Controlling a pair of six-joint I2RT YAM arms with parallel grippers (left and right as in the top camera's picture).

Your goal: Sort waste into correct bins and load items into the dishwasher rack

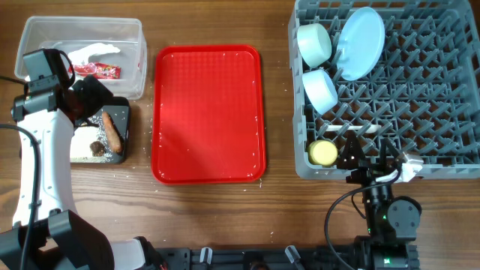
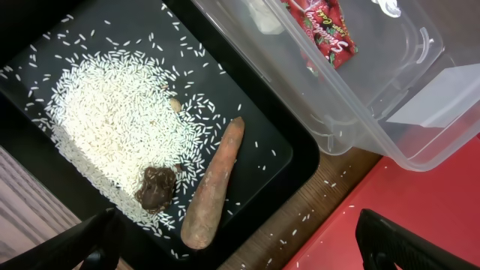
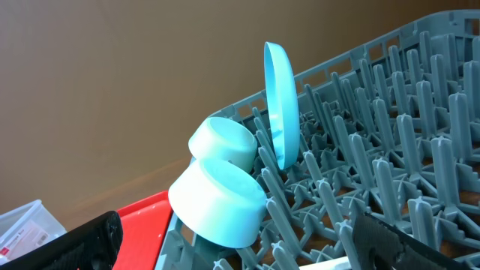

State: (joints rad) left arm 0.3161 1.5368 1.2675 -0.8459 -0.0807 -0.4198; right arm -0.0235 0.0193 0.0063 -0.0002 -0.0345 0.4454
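Observation:
The clear tub [image 1: 132, 34] holds the red wrapper [image 1: 98, 71] and white paper [image 1: 93, 51]. The black tray [image 1: 122, 112] holds the carrot, the food lump [image 1: 97, 148] and rice [image 2: 112, 112]. My left gripper [image 1: 94, 105] hovers open and empty over this tray; its wrist view shows the carrot [image 2: 214, 187], lump [image 2: 156, 187] and wrapper [image 2: 322, 30]. The grey rack [image 1: 427, 90] holds the plate [image 1: 360, 41], two bowls [image 1: 313, 43] [image 1: 320, 90], yellow cup [image 1: 324, 153] and white spoon [image 1: 358, 129]. My right gripper [image 1: 367, 159] is open at the rack's front edge.
The flat red serving tray [image 1: 208, 112] lies between the bins and the rack, with stray rice grains on it and on the wood [image 2: 315, 214]. The right wrist view shows the plate [image 3: 279, 105] upright and a bowl [image 3: 217, 202] tilted among the pegs.

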